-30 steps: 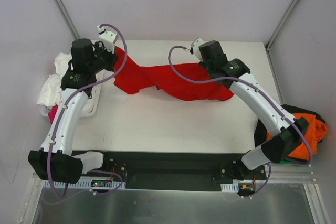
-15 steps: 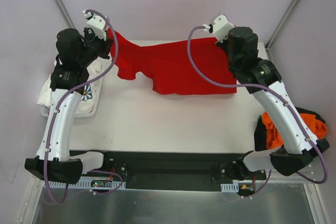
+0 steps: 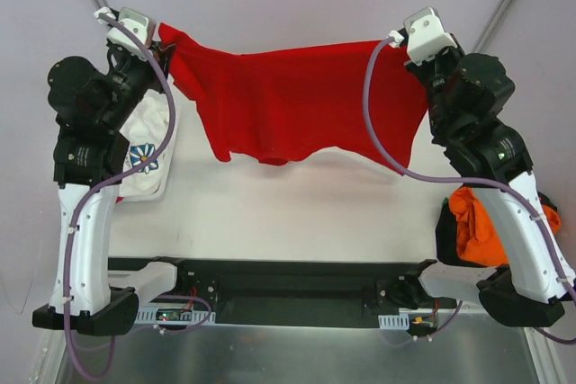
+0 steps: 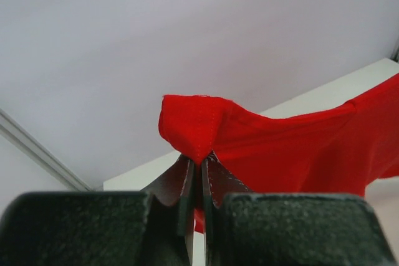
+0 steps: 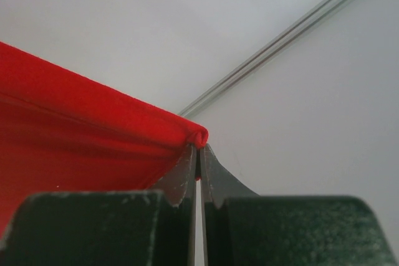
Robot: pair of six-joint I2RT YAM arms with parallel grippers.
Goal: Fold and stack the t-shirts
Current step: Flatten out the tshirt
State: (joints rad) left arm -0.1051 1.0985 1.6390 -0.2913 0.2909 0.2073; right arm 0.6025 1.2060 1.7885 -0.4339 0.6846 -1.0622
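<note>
Clearance: near and middle table (image 3: 297, 213) open, far side curtained.
Red t-shirt (image 3: 288, 101) hangs stretched across the far side; white printed t-shirt (image 3: 151, 137) heaped at the left edge, orange t-shirt (image 3: 474, 224) at the right edge.

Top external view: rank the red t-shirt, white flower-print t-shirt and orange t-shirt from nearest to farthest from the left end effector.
1. Red t-shirt, its corner pinched in the left end effector.
2. White flower-print t-shirt, on the left side.
3. Orange t-shirt, on the far right side.
</note>
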